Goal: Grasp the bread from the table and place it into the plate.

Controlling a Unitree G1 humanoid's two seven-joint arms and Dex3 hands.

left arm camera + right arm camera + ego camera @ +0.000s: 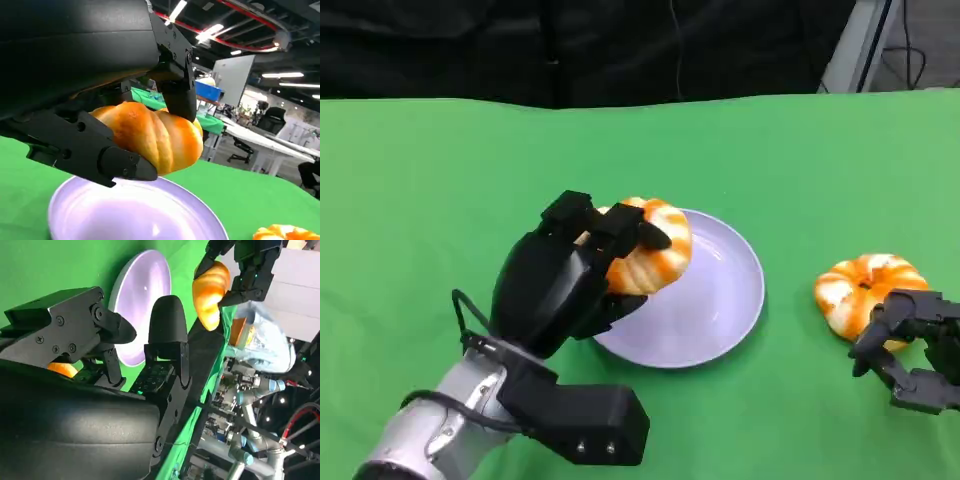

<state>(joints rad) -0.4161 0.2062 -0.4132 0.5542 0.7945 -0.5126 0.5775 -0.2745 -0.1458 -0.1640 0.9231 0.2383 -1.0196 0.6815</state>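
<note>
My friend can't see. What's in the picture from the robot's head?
The robot's left hand holds a bread roll just above the edge of a purple plate on a green table. A second roll lies to the plate's right, by the right hand.

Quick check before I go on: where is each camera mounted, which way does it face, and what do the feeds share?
Head view: high on the robot, looking down at the green table; shows the left hand holding a bread over the plate, and the right hand by a second bread.
Left wrist view: behind the left hand, looking low across the plate; the held bread is close up.
Right wrist view: behind the right hand, turned on its side, facing the plate.
Shared: plate and held bread appear in all three.
</note>
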